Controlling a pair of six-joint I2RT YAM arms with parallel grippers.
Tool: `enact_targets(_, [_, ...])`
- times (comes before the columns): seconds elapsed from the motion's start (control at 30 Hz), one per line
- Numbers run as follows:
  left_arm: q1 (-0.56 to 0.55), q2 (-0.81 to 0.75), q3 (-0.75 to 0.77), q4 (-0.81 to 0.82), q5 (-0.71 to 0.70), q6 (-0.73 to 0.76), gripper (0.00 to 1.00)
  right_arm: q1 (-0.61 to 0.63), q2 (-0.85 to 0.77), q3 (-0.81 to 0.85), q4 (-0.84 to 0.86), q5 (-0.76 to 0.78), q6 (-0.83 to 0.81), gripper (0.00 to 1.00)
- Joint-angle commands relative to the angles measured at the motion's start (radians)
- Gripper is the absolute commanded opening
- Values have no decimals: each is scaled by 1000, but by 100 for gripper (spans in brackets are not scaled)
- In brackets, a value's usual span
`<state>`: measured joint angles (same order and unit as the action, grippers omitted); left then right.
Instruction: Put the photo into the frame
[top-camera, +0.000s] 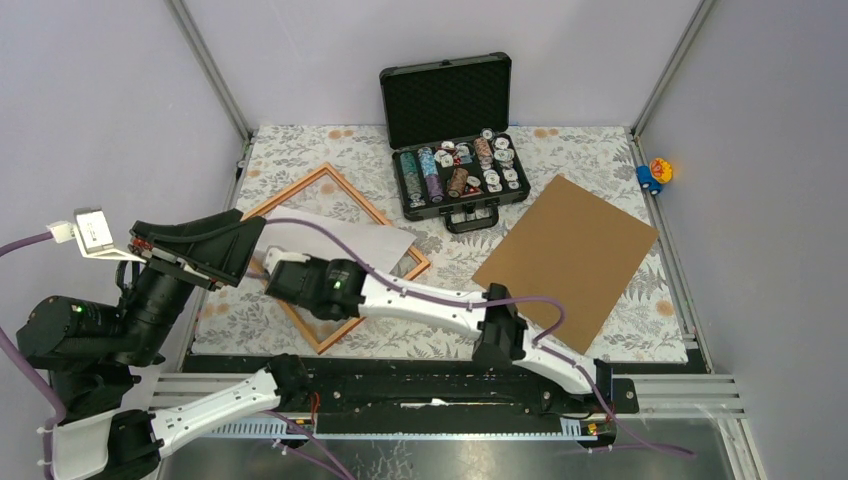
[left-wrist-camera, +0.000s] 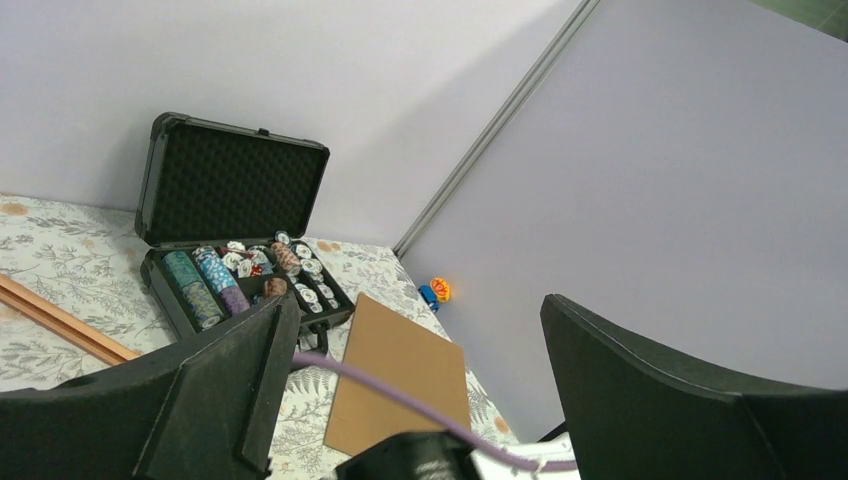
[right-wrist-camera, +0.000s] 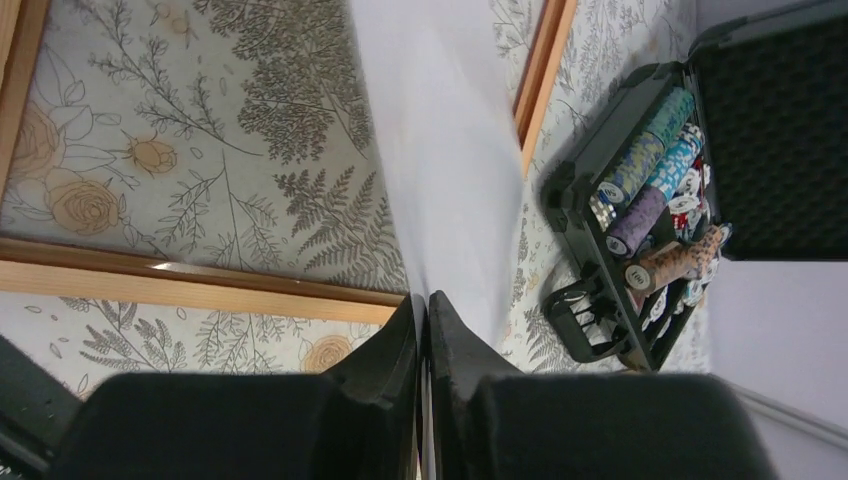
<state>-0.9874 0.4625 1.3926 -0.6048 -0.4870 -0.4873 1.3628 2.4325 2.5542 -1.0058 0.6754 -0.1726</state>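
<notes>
The photo (top-camera: 345, 238), white back up, is held across the frame (top-camera: 285, 190) at the table's (top-camera: 300, 150) 9 o'clock, pinched at one edge by the right gripper (right-wrist-camera: 422, 300). The left gripper (left-wrist-camera: 418, 310) is spread wide at 8 o'clock.

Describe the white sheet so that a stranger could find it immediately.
On the floral table, left of the open black case, sits an orange-brown wooden frame. The photo lies across it, white back up, one edge pinched in the right gripper. It is the only white sheet; the other loose sheet, far right, is brown cardboard.
</notes>
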Motion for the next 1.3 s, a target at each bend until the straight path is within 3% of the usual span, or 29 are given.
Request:
enact_targets(0.0, [3,10,0,7,27,8,99,-4,38,3,81,125,-104,11])
enact_targets(0.17, [4,8,-8,9,24,0,99,7,43,-36,100,139,-133,15])
enact_targets(0.27, [4,11,-12,9,24,-1,99,29,59,-27,96,164,-119,7])
enact_targets(0.33, [4,14,-12,9,21,-5,99,47,86,37,52,176,-67,3])
enact_targets(0.5, [4,25,-10,9,19,-17,99,58,76,10,30,152,140,2])
enact_targets(0.63, [4,35,-8,9,19,-23,99,58,118,47,-13,142,210,3])
enact_targets(1.27, [4,57,-14,9,13,-35,99,1,221,72,234,115,149,9])
